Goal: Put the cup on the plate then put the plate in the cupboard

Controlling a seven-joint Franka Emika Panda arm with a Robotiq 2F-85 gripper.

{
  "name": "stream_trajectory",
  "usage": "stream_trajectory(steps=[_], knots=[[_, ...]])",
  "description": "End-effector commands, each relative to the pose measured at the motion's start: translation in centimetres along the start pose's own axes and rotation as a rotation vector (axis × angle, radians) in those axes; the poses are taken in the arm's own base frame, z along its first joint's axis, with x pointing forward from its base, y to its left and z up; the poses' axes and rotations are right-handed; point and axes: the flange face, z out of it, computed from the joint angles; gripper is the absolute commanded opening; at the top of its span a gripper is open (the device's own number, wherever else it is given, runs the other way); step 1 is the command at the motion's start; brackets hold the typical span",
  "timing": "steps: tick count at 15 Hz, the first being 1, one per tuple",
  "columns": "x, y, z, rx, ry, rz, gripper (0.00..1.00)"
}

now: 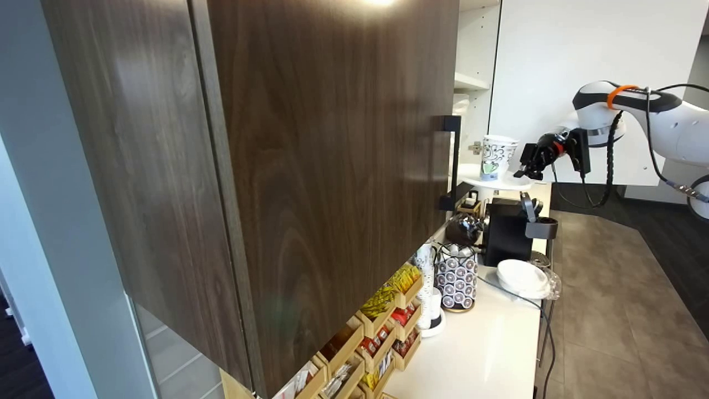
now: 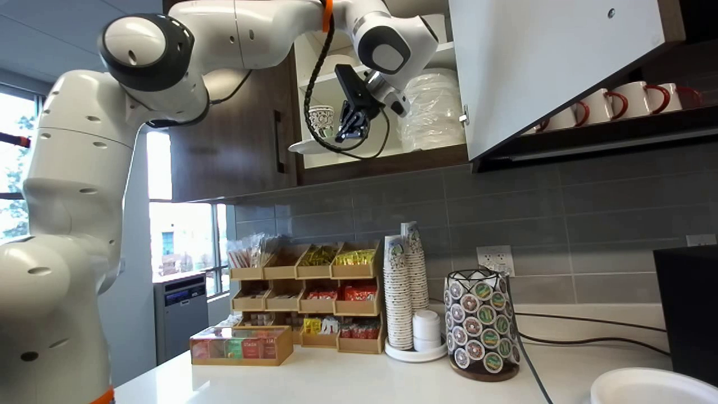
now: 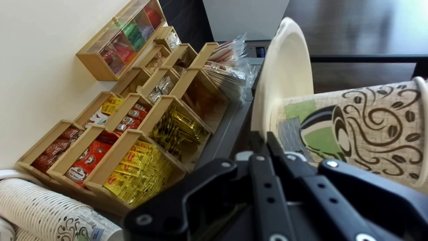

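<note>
Broadly, the cupboard (image 2: 561, 62) comes first, smooth, flat-panelled and dark brown, standing open. Near its opening, a round, shallow white plate (image 3: 282, 73) has its rim clenched in the jaws. On that plate stands a tapered cup (image 3: 354, 130) (printed with dark scrolls, beans and a green mug). Glossy tea packets (image 3: 123, 52), smaller again, read "STASH".

Up there the white arm (image 2: 73, 163) reaches out, elbow (image 2: 145, 51) bent, wrist (image 2: 387, 49) tipped downward, its black hand (image 3: 265, 136) pinched firmly closed.
</note>
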Motion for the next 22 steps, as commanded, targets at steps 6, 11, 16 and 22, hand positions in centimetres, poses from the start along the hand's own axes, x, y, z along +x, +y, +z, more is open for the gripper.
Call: stream_trajectory(steps=[6,11,16,22], knots=[[1.3,-2.3,-0.5,-0.051,0.039,0.057,0.03],[2.8,-2.4,-0.1,-0.06,0.044,0.12,0.03],[4.6,-2.7,0.5,-0.072,0.075,0.151,0.03],[6.7,-3.2,1.4,-0.093,0.117,0.167,0.03]])
